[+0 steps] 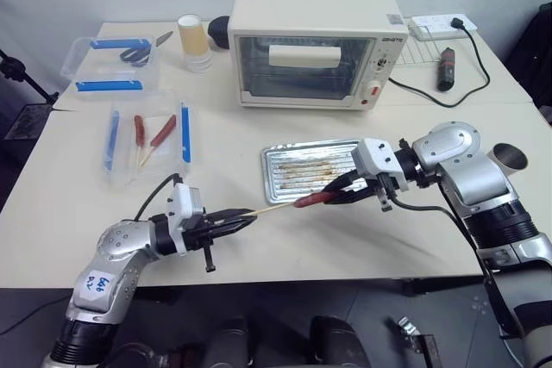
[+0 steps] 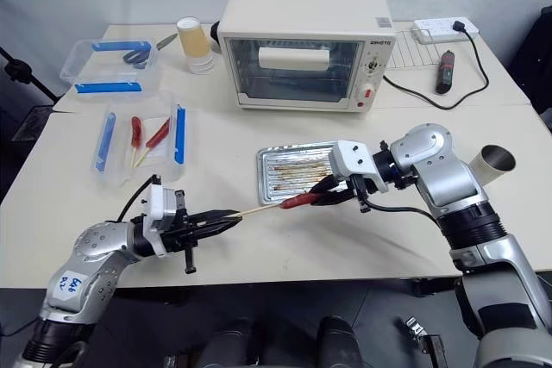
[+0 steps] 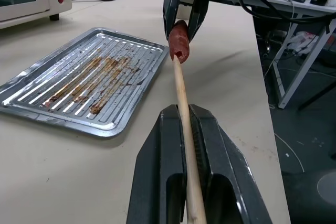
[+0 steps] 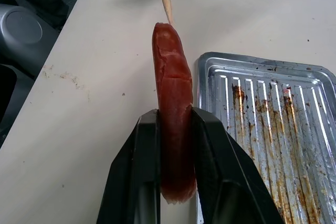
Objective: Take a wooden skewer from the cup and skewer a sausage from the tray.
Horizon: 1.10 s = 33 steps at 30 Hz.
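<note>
Pale surface [image 1: 259, 247] before us, toaster oven [image 1: 315, 45] at the back. Our left gripper [image 1: 231, 222] has its jaws clamped on the skewer [image 1: 274, 208], held level. Our right gripper [image 1: 338, 193] has its jaws closed on the sausage [image 1: 312, 199], just beyond the tray's [image 1: 274, 180] near edge. Skewer tip meets the sausage end. The cup [image 1: 509, 158] stands at far right.

Skewer [image 3: 181, 95] tip inside sausage [image 3: 178, 42]
</note>
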Tool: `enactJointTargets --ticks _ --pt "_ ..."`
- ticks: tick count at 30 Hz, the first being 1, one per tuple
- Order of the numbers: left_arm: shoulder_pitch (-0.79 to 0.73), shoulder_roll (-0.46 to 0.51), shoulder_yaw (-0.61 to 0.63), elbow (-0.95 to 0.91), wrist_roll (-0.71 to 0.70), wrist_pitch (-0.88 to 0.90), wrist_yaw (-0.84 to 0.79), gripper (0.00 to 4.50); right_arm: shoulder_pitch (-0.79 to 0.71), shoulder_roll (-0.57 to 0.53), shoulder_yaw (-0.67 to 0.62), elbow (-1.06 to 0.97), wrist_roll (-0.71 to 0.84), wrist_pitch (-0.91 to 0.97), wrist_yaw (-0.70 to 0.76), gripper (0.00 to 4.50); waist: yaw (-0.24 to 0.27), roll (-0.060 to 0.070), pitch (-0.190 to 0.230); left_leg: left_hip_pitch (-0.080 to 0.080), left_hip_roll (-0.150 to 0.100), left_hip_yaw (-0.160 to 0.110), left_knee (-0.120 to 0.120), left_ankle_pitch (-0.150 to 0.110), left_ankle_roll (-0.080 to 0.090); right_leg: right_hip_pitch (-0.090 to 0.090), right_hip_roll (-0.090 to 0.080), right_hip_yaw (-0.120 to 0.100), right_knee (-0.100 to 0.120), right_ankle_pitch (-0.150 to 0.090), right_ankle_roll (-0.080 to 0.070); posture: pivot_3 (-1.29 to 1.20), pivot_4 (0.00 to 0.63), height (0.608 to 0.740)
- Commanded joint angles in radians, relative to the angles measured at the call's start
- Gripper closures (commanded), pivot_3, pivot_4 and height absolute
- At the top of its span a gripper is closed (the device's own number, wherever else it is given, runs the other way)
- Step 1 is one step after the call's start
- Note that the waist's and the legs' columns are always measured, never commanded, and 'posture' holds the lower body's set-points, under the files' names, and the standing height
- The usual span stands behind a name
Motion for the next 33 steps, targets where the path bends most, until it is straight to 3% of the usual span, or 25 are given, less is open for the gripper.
enactJointTargets --ticks 1,17,33 --pt "-0.006 -0.004 -0.008 -0.018 0.002 -0.01 -0.004 4.5 -0.022 -0.009 -0.02 -0.027 0.02 0.004 0.049 3.69 0.0 0.0 0.0 0.0 0.0 0.0 0.0 0.0 0.0 0.0 0.0 0.0 0.0 0.0 0.0 0.0 0.15 0.74" --pt "0.003 0.001 -0.003 -0.031 -0.016 0.002 -0.022 4.5 -0.025 -0.007 -0.021 -0.006 0.013 -0.005 0.046 3.69 0.0 0.0 0.0 0.0 0.0 0.0 0.0 0.0 0.0 0.0 0.0 0.0 0.0 0.0 0.0 0.0 0.15 0.74" --pt "-0.082 -0.059 -0.061 0.028 0.022 -0.021 -0.011 4.5 -0.016 0.003 -0.012 -0.047 0.031 0.006 0.057 3.69 0.001 0.0 0.0 0.0 0.0 0.001 0.0 0.0 0.0 0.0 0.0 0.0 0.0 0.0 0.0 0.0 0.15 0.74"
